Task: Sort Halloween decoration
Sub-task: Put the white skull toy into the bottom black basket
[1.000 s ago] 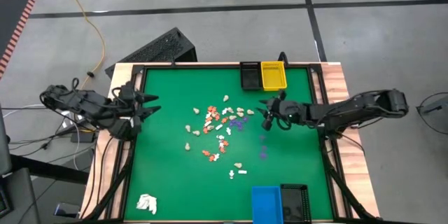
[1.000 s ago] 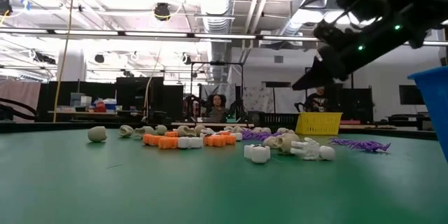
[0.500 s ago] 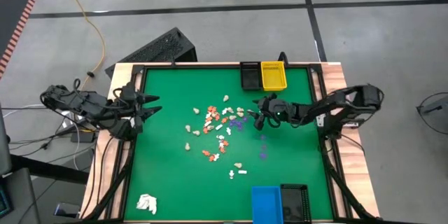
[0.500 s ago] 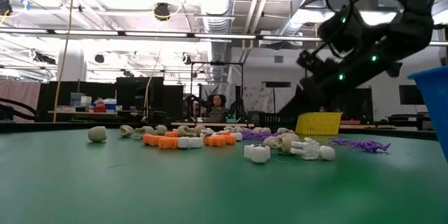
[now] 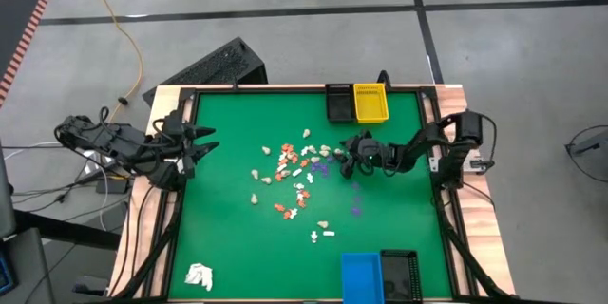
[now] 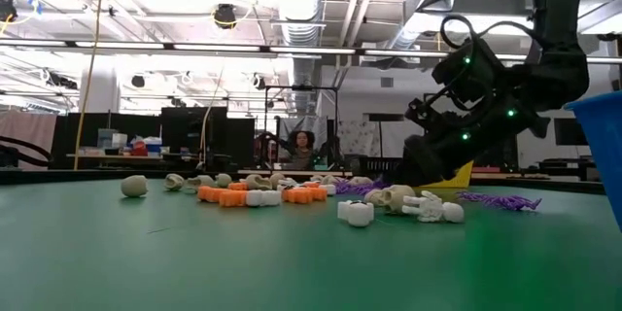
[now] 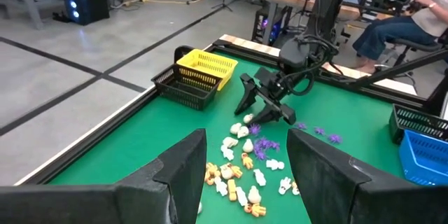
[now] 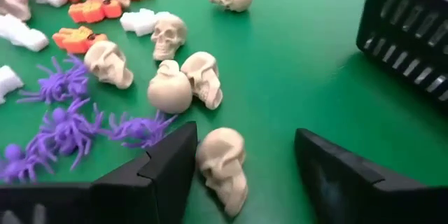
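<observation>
Blue bin (image 5: 361, 275) and black basket (image 5: 400, 275) at near edge, white cloth lump (image 5: 199, 275) in near-left corner. Halloween decoration (image 5: 302, 177) scattered mid-table: orange, white, purple spiders, cream skulls. Right gripper (image 5: 348, 155) low over their right side, fingers spread around one cream skull (image 8: 224, 157), not clamped. Left gripper (image 5: 201, 142) open, idle at left edge. Yellow basket (image 5: 370, 102) at far edge.
</observation>
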Robot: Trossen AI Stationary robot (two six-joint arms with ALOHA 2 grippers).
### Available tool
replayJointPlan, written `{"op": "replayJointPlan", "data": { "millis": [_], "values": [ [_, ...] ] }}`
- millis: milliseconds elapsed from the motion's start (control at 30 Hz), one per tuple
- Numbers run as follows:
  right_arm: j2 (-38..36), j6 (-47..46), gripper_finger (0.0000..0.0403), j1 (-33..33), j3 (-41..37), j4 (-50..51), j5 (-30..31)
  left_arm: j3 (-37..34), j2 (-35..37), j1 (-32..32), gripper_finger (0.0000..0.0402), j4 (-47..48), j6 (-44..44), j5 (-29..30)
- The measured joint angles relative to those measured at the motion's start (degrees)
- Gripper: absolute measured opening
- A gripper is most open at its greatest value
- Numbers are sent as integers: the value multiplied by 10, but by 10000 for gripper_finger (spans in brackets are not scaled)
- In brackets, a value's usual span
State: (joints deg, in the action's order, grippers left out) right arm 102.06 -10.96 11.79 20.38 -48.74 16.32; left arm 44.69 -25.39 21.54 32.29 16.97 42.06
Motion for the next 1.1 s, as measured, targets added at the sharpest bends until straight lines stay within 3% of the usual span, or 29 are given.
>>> {"op": "replayJointPlan", "data": {
  "millis": [167,567,767,1100],
  "values": [
    [17,-9,210,0,-1,-10,5,0,0,0,189,0,-2,0],
    [17,-12,49,-1,-2,-27,10,0,0,0,189,10,-2,0],
    [-4,-12,43,-1,-1,-55,12,0,0,0,189,10,-2,0],
    [-124,-8,45,-1,-3,2,29,0,0,0,189,14,-2,2]
  ]
}}
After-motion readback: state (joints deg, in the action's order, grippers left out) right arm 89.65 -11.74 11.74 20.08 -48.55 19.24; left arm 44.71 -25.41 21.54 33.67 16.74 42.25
